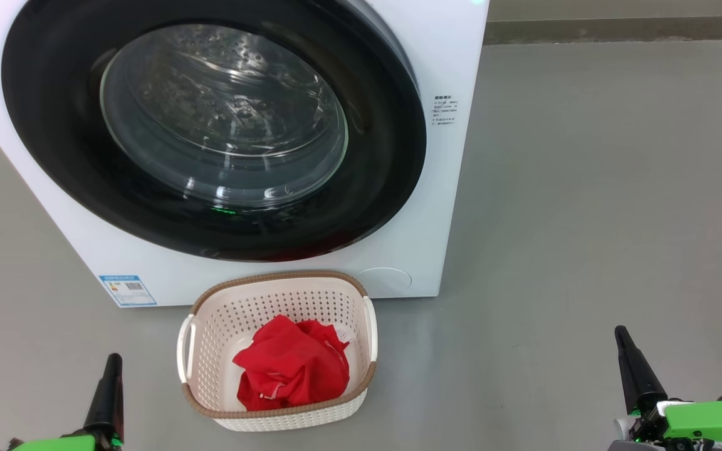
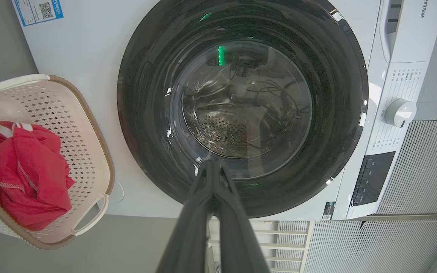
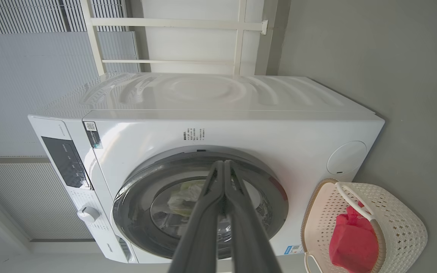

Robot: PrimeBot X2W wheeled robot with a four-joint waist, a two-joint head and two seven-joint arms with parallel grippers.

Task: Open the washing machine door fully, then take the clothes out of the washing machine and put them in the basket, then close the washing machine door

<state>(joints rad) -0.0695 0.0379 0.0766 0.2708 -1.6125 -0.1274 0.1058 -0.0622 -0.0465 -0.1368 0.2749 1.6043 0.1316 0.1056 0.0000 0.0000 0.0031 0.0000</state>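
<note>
The white washing machine (image 1: 455, 207) fills the upper left of the head view. Its round black-rimmed door (image 1: 210, 125) lies flat against the front, closed, and the steel drum shows through the glass. On the floor just in front stands the cream basket (image 1: 370, 326) holding the red clothes (image 1: 292, 366). My left gripper (image 1: 112, 363) is low at the left, shut and empty, apart from the basket. My right gripper (image 1: 621, 335) is low at the right, shut and empty. The wrist views show the door (image 2: 241, 106) (image 3: 199, 204), basket (image 2: 85, 125) (image 3: 396, 216) and clothes (image 2: 25, 170) (image 3: 353, 242).
Grey floor (image 1: 586, 219) spreads to the right of the machine. A wall skirting (image 1: 618, 28) runs along the back. A control panel with a white knob (image 2: 400, 112) sits on the machine's front. A white frame (image 3: 188, 34) and ribbed wall panels stand behind the machine.
</note>
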